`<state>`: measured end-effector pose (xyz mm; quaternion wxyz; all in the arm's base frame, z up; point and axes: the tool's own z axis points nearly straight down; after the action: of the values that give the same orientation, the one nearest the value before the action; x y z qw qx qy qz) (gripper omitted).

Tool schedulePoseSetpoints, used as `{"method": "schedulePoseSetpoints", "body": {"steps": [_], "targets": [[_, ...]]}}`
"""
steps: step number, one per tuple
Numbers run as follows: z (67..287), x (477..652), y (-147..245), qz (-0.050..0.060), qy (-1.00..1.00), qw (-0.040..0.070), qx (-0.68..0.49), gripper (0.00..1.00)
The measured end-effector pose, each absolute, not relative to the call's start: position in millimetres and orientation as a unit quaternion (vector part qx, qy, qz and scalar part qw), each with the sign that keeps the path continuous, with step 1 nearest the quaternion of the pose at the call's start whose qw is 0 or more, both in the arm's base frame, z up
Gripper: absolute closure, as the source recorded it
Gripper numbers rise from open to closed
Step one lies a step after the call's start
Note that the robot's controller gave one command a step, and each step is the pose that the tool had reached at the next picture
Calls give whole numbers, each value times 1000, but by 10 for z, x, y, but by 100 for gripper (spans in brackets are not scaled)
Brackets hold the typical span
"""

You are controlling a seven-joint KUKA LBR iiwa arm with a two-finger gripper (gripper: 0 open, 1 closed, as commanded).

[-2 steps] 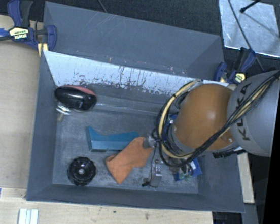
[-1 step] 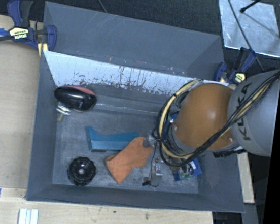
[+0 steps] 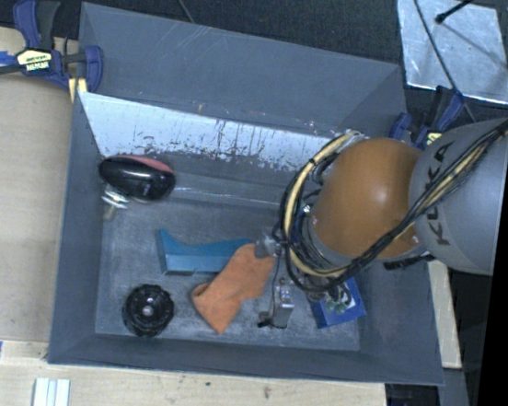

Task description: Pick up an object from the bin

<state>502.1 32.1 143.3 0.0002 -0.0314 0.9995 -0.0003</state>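
Grey bin (image 3: 252, 76), sloped walls, flat floor. Arm (image 3: 462, 206) comes in from the right, its orange cover (image 3: 366, 198) over the floor's right half, cables looped round it.

Jaws: down at the floor, front-centre-right, just beside the right edge of the orange cloth (image 3: 229, 289). Cannot tell how far open they are, nor whether they touch the cloth. Nothing visibly held.

Count, 5 loose things:
- 1 flat blue block (image 3: 190, 252), mid-floor, its right end under the cloth
- 1 orange cloth, crumpled, front-centre, lying over that block end
- 1 black oval thing with a red patch on top (image 3: 137, 177), back-left, against the rear wall's foot
- 1 small blue piece (image 3: 344, 311), right of the jaws, partly hidden under the arm
- 1 black round knob (image 3: 148, 309), front-left, near the front wall

Room: bare floor along the back between the oval thing and the arm, and a bare strip between knob and cloth. The front wall is close in front of the jaws, and the right side is crowded by the arm.
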Motion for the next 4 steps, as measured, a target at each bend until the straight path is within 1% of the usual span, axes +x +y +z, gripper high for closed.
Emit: {"method": "schedulePoseSetpoints", "body": {"steps": [1,2,3,4], "targets": [[1164,5179,334,0,998,5,-58,0],[1017,5310,390,-1,997,7,-82,0],[911,5386,607,1,992,8,-128,100],[911,5386,608,1,992,8,-128,100]]}}
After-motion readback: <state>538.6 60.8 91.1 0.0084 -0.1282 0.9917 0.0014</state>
